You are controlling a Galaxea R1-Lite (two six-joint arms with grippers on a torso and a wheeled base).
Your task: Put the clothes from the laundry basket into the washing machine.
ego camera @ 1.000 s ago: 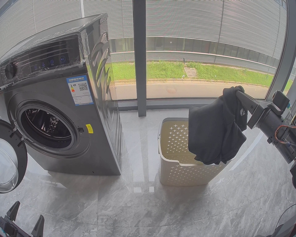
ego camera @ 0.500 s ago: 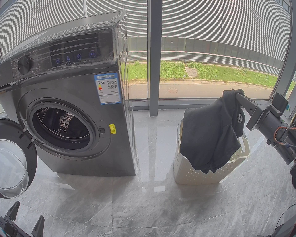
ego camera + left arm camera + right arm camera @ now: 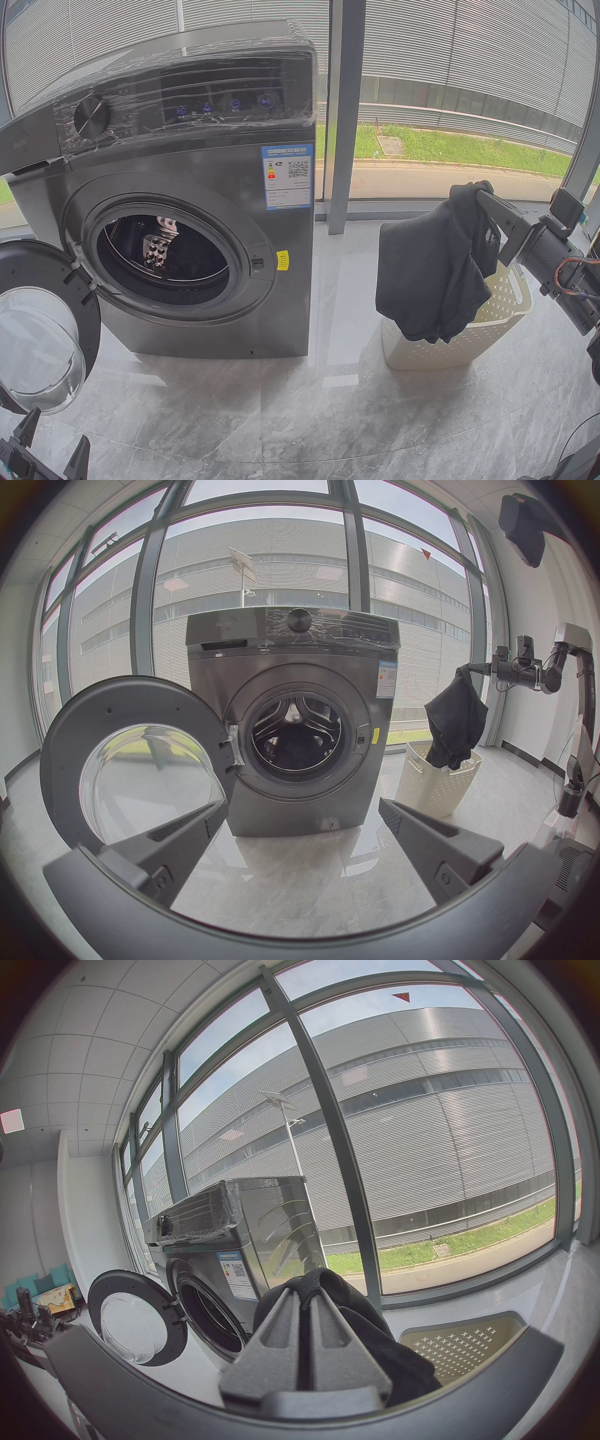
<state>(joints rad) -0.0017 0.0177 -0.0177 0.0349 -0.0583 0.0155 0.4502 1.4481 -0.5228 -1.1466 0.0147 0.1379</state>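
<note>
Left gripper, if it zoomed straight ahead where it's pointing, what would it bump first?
Most likely the front of the washing machine, low down under the round opening. The open left gripper points there over bare floor; the door stands off to the side.

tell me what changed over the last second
The camera swung toward the washing machine, so machine and laundry basket only seem to slide right. The right tool, still shut on the dark garment, went with the turn: the garment now hangs over the basket's machine-side edge. The left tool stays open and low; the door stays open.
</note>
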